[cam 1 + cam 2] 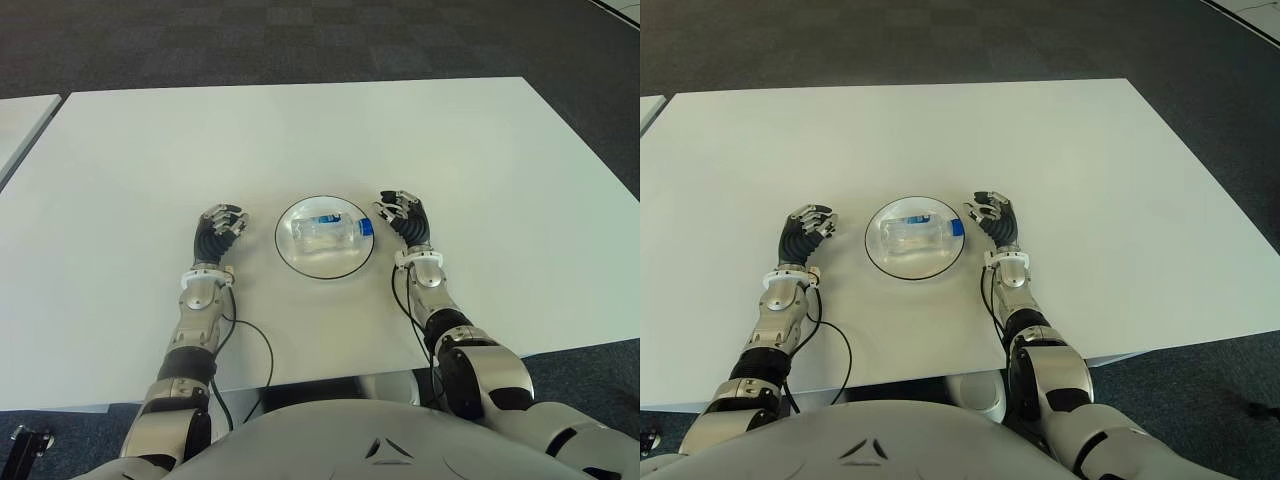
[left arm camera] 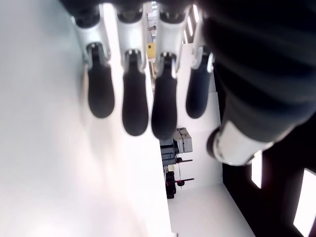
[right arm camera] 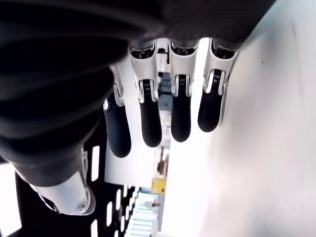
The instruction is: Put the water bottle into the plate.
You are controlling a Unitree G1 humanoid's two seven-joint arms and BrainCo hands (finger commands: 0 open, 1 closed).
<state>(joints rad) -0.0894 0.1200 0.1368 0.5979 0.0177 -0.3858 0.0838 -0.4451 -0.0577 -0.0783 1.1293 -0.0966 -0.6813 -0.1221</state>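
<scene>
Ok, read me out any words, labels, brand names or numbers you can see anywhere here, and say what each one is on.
No text can be read.
The water bottle, lying in the plate, has a blue label band, its print too small to read.

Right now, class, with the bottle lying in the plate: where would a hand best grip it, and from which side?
Grip the bottle around its clear middle, coming from above. It lies on its side in the plate, cap end toward the right hand, so fingers could close across its round body. The plate's rim would probably block a low sideways approach. Both the right hand and the left hand hold nothing.
</scene>
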